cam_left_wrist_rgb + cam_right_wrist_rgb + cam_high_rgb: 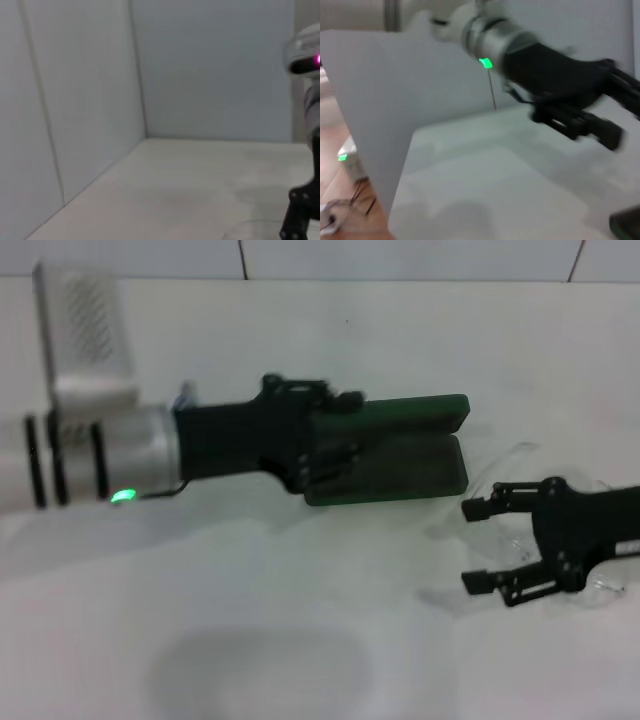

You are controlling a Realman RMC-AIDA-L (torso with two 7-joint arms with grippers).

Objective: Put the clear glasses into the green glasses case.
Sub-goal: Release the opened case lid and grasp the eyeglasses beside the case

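The right tool (476,546) hovers low over the white desk (300,640) with its fingers spread apart, straddling the clear glasses (520,540), which lie just right of the green glasses case (400,455). Because those glasses are almost invisible against the pale surface, the fingers could close on a thin arm or skid off the lens. The case lies open, dark-lined, with the left tool (335,445) over its left end; whether that tool grips it I cannot tell.
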